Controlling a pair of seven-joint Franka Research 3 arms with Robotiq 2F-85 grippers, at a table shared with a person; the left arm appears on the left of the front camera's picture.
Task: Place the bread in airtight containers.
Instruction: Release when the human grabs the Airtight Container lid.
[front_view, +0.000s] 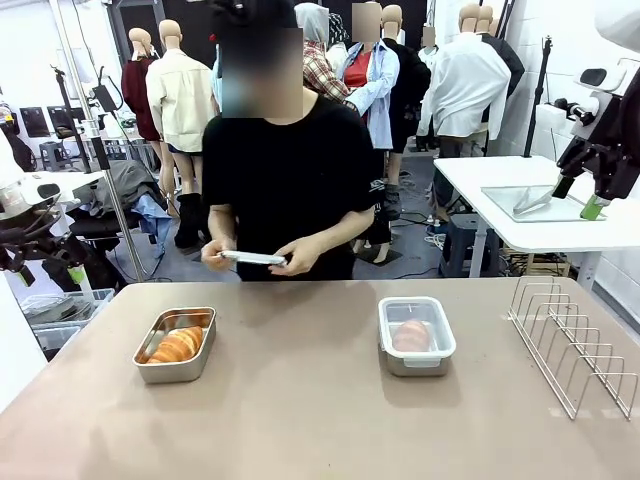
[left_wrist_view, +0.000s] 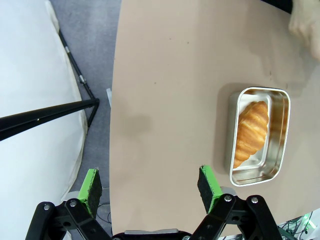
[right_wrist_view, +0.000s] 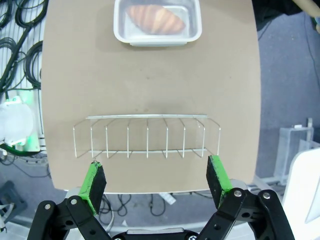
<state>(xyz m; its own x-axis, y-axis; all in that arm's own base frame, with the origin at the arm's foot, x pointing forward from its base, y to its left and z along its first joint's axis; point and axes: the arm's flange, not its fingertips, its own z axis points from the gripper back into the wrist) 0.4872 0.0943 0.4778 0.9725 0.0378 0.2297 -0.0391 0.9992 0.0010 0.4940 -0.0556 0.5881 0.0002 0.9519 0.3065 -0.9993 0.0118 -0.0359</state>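
Front view: open pan (front_view: 176, 345) holds 1 croissant (front_view: 178, 344); lidded pan (front_view: 416, 336) another.

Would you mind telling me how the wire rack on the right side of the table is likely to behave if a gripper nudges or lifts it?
The wire rack is thin bare wire, so it is probably light and would likely slide on the smooth table rather than resist. Its upright loops stand on a narrow base, so a push high up might tip it. Thin, shiny wire may slip between padded jaws.

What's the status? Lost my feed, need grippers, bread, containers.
Left gripper open, right gripper open, both clear of table. Left pan holds croissant, unlidded. Right pan lidded, croissant inside. Person holds lid.
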